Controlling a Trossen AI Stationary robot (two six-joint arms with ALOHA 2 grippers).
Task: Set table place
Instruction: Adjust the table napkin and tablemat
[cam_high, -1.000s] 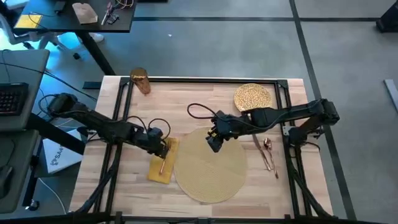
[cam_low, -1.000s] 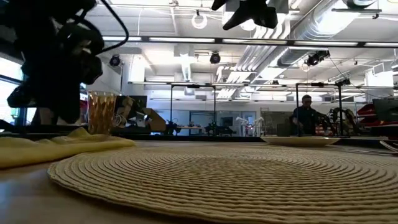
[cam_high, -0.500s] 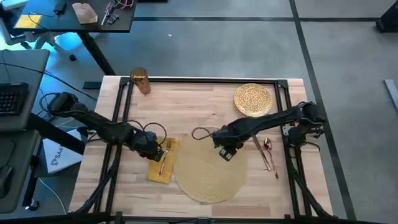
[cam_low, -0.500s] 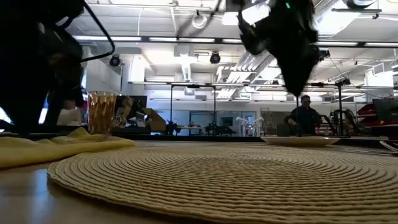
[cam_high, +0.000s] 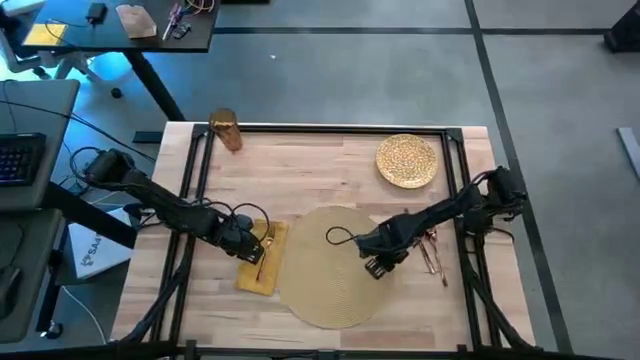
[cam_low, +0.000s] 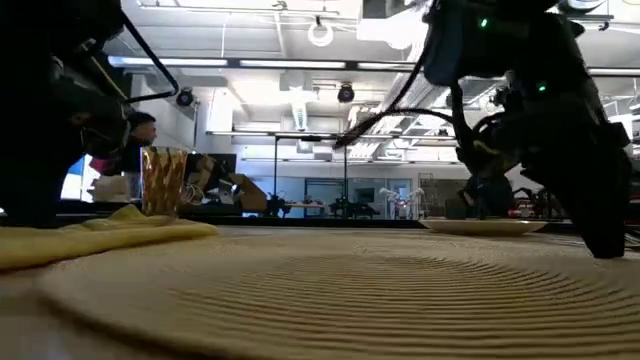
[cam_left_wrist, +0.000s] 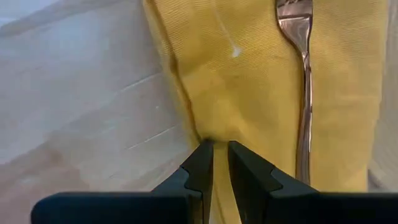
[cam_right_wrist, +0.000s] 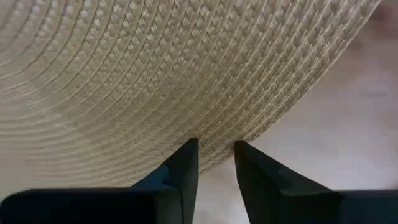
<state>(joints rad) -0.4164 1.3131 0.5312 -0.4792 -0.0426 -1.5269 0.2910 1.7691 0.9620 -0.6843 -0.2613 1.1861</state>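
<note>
The round woven placemat (cam_high: 335, 268) lies at the table's near middle. My right gripper (cam_high: 377, 265) is low at its right edge, shut on the rim. Left of the mat lies the folded yellow napkin (cam_high: 262, 265), with a copper fork (cam_left_wrist: 305, 93) lying along it. My left gripper (cam_high: 247, 247) is shut at the napkin's left edge. The speckled gold plate (cam_high: 407, 160) sits at the far right and the amber cup (cam_high: 226, 131) at the far left corner. The spoon and knife (cam_high: 432, 246) lie right of the mat. My left gripper pinches a raised fold on the napkin's left edge (cam_left_wrist: 200, 132) between its two fingers, slanting down from the table's left. The rest of the napkin lies flat on the wood under the fork. My right gripper has the placemat's right rim (cam_right_wrist: 214, 138) between its two fingers, slanting down from the table's right. The mat lies flat on the table.
A black rail frame (cam_high: 330, 128) runs around the tabletop. Bare wood lies between the cup and the plate at the far side. A cable (cam_high: 340, 237) loops over the mat beside my right gripper. A person (cam_low: 140, 130) shows in the room behind.
My right gripper has gone from above the mat's far middle toward the near right, down to the mat's right rim. My left gripper has drawn back a little toward the table's left edge, to the napkin's edge. In the low view the mat's near edge has shifted and blurs.
</note>
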